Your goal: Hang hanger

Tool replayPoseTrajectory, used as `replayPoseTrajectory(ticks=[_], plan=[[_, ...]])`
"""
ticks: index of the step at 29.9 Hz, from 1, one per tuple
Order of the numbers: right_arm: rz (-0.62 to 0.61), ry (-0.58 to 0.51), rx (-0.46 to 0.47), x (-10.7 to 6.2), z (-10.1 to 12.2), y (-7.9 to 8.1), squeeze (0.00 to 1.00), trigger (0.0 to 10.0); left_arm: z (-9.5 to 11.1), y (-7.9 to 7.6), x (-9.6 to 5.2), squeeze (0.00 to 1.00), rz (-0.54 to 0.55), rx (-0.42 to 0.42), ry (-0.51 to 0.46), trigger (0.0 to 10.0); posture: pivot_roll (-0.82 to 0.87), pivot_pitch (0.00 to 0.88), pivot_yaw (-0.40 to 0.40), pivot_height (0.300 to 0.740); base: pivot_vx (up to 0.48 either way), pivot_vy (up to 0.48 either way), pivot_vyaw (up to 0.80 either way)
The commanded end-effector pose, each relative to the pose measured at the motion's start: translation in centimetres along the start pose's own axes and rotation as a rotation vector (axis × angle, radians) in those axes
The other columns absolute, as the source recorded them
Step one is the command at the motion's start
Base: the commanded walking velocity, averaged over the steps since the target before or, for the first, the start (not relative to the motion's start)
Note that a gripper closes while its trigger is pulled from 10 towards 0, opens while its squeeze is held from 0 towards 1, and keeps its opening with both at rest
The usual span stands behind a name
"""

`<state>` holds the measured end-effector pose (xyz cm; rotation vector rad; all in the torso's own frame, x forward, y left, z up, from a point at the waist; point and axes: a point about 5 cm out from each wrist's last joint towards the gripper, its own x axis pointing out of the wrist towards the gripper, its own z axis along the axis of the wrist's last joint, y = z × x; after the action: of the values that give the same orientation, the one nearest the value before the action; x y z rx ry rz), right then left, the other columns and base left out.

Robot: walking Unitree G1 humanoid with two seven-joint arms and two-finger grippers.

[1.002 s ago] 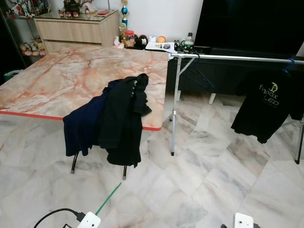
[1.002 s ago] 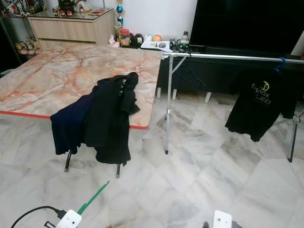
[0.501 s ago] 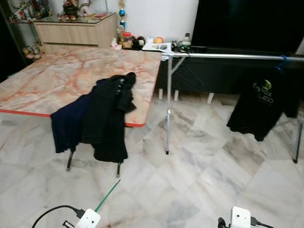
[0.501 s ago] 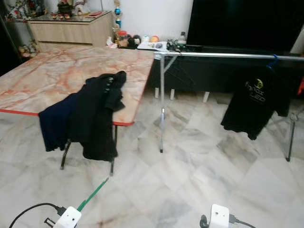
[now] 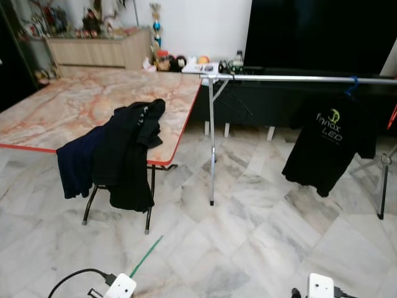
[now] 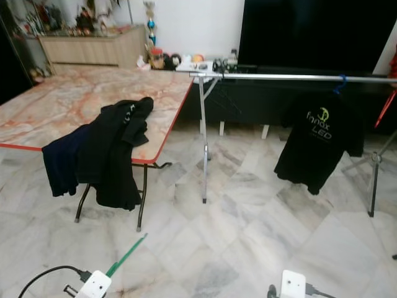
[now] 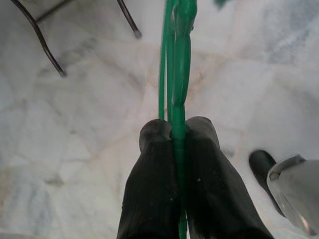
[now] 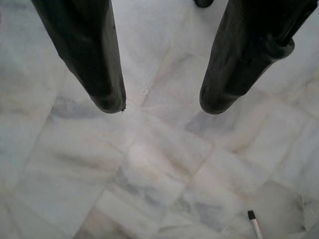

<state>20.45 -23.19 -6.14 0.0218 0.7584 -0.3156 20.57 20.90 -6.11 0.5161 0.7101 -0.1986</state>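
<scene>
Biggest thing in front of me is the pink-and-cream marble-top surface (image 5: 80, 105), sitting on the pale marble tile floor (image 5: 248, 236). Draped over its near edge, close to the near right corner, there's a pile of dark clothes (image 5: 118, 155), one black and one navy, hanging down past the red trim.

Just beside that corner stands the long silver metal clothes rail (image 5: 298, 78), running off to the right in front of a big black TV screen (image 5: 316, 31). A black T-shirt with a green logo (image 5: 327, 146) hangs on it from a blue hanger hook, toward the right end. An empty dark wire hanger (image 5: 239, 102) hangs near the left end of the rail.

My left fingers (image 7: 174, 130) are clamped tight on the green plastic hanger (image 7: 175, 64), which pokes out ahead of me low over the floor; you can see its green tip (image 5: 144, 256) at the bottom of the head view. My right fingers (image 8: 158, 107) are spread wide apart, holding nothing, pointing at the floor tiles.
</scene>
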Motion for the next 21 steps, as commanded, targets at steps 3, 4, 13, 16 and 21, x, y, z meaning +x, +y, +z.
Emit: replayPoseTrajectory(ticks=[3, 4, 13, 16, 21], plan=[[0.088, -0.058, -0.129, 0.3, 1.5, 1.4, 0.00, 10.0, 0.8, -0.1, 0.2, 0.00, -0.086, 0.060, -0.036, 10.0, 0.14, 0.003, -0.016, 0.740, 0.000, 0.000, 0.00], [0.155, -0.109, -0.245, 0.4, 2.6, 2.2, 0.00, 10.0, 1.2, -0.4, 0.3, 0.00, -0.158, 0.117, -0.052, 10.0, 0.14, 0.006, -0.017, 0.740, 0.000, 0.000, 0.00], [0.455, -0.286, -0.638, 0.0, 5.8, 5.1, 0.00, 10.0, 2.6, -0.8, 0.5, 0.00, -0.358, 0.368, -0.087, 10.0, 0.13, 0.010, -0.018, 0.740, 0.000, 0.000, 0.00], [0.637, -0.335, -0.767, -0.6, 6.6, 6.3, 0.00, 10.0, 3.8, -0.1, 0.6, 0.00, -0.393, 0.430, -0.124, 10.0, 0.13, 0.011, -0.019, 0.740, 0.000, 0.000, 0.00], [0.993, -0.328, -0.932, -2.1, 6.3, 7.6, 0.00, 10.0, 5.9, 1.1, 0.7, 0.00, -0.475, 0.552, -0.180, 10.0, 0.13, 0.009, -0.022, 0.740, 0.000, 0.000, 0.00]])
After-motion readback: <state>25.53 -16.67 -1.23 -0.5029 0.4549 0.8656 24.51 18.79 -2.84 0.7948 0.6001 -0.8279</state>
